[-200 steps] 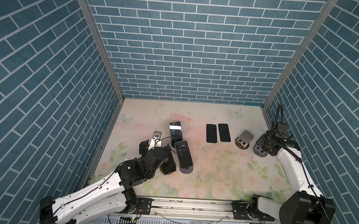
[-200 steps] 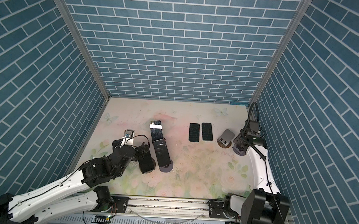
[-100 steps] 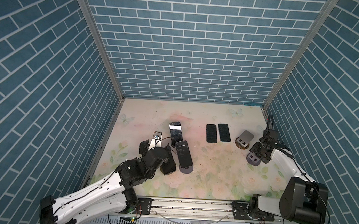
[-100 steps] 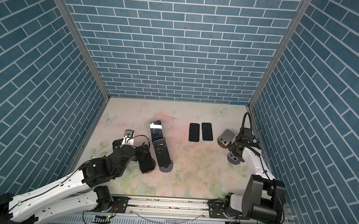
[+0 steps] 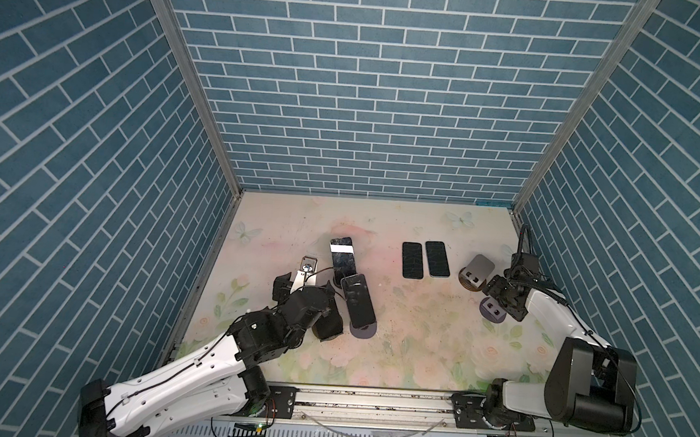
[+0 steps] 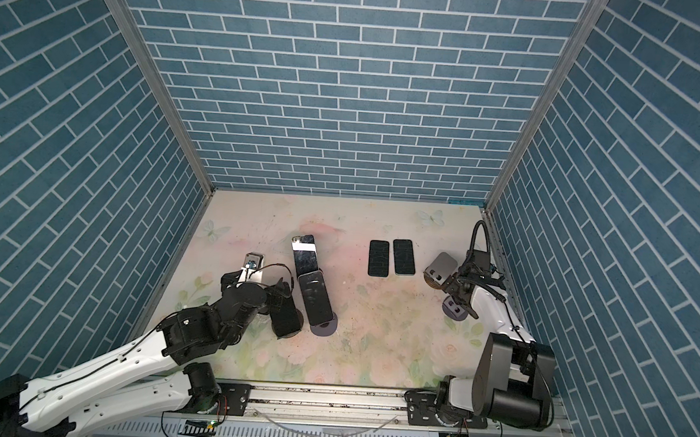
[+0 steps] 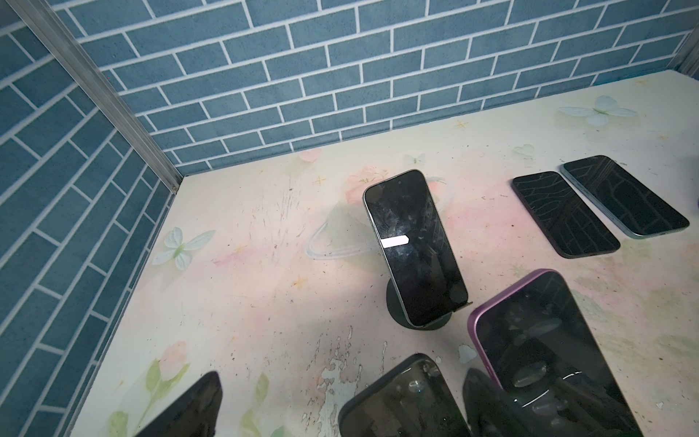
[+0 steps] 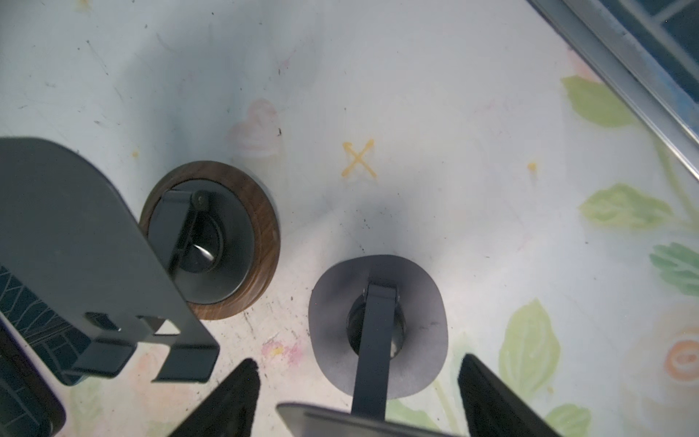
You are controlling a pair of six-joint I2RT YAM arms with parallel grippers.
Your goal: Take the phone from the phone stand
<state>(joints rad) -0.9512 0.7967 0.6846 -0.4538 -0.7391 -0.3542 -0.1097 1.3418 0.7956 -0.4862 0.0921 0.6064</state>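
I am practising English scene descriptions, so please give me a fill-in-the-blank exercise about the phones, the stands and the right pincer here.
1. The flat phones lying side by side number ____.
2. The empty stand nearer them has a brown ____ base ring.
3. The right pincer hangs over the grey-base stand with its jaws ____.

Missing words: two; wooden; open

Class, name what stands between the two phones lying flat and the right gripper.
An empty phone stand with a wood-rimmed base, beside the flat phones and short of the right gripper; both top views show it.
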